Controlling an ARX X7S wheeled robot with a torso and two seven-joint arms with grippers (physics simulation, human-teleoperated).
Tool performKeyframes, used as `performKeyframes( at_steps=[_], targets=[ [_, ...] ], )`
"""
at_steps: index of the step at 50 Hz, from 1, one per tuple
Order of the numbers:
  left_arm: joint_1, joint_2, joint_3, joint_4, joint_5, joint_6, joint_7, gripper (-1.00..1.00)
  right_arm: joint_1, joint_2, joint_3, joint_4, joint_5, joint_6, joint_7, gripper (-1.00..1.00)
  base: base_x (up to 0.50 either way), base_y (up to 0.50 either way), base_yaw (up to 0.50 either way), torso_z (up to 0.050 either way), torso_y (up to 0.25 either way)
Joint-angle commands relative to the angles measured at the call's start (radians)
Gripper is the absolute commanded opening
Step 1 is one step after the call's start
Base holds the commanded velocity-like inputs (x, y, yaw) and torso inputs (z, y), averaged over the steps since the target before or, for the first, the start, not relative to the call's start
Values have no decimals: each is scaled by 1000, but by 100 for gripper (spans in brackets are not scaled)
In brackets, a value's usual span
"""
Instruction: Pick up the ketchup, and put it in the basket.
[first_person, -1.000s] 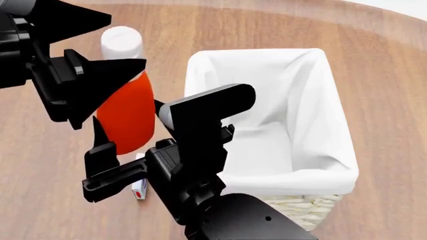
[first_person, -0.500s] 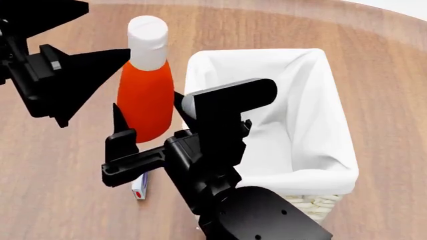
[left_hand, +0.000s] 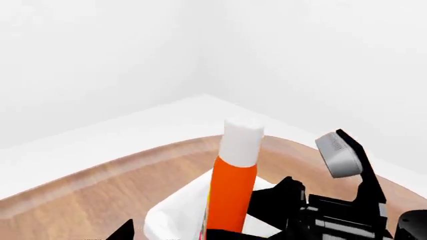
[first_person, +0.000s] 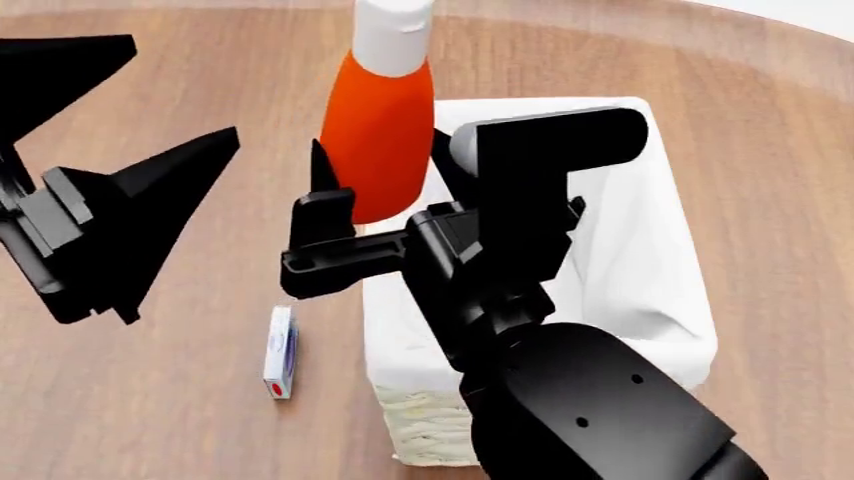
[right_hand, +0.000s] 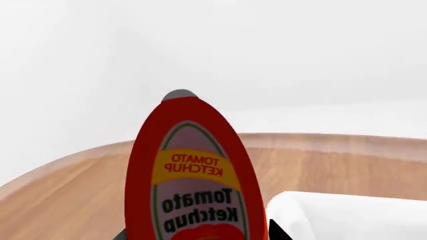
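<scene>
The ketchup (first_person: 380, 130), an orange-red plastic squeeze bottle with a white cap and a yellow-white label, is upright in the air, grasped low on its body by the right hand (first_person: 387, 225), above the near-left rim of the basket (first_person: 627, 290), a rectangular cream wicker one with a white cloth liner. The left hand (first_person: 127, 215) hangs released, fingers spread, well left of the bottle over the round wooden worktop (first_person: 174, 400). A small white box (first_person: 279, 352) lies just left of the basket.
</scene>
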Motion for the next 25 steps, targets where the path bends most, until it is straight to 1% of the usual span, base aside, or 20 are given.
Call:
performKeyframes(
  at_steps=[1,2,4,6,9,13,14,17,18,21,22,24,25],
  targets=[
    [245,-6,-76,144,50,147,-149,100,55,29,20,-1,-21,39,25,-100,0,0,0,0,0],
    [281,-5,-76,161,93,172,-157,100,56,32,22,-4,-22,44,37,-100,0,0,0,0,0],
    [332,-3,-77,180,132,198,-176,100,60,35,28,-2,-13,66,62,-100,0,0,0,0,0],
    [393,0,-77,213,167,228,-189,100,66,39,30,8,-17,68,68,-100,0,0,0,0,0],
    [443,-1,-78,245,199,253,-203,100,84,42,35,18,-11,106,110,-100,0,0,0,0,0],
    [562,19,-97,284,265,334,-232,100,115,49,38,26,0,135,122,-100,0,0,0,0,3],
    [607,24,-84,299,306,356,-226,100,125,48,37,38,5,150,128,-100,0,0,0,0,0],
    [665,30,-93,315,327,392,-233,100,143,48,34,60,10,190,163,-100,0,0,0,0,0],
    [712,41,-103,302,343,432,-218,100,144,46,41,70,14,181,153,-100,0,0,0,0,0],
    [775,55,-104,269,394,485,-187,100,156,41,35,86,13,199,168,-100,0,0,0,0,0],
    [819,61,-108,264,418,518,-180,100,163,37,31,91,16,213,178,-100,0,0,0,10,0],
    [844,64,-112,269,428,533,-181,100,172,27,29,108,12,220,194,-100,0,0,0,0,0],
    [879,73,-120,268,441,563,-180,100,180,17,20,128,0,220,199,-100,0,0,0,0,0]
  ],
)
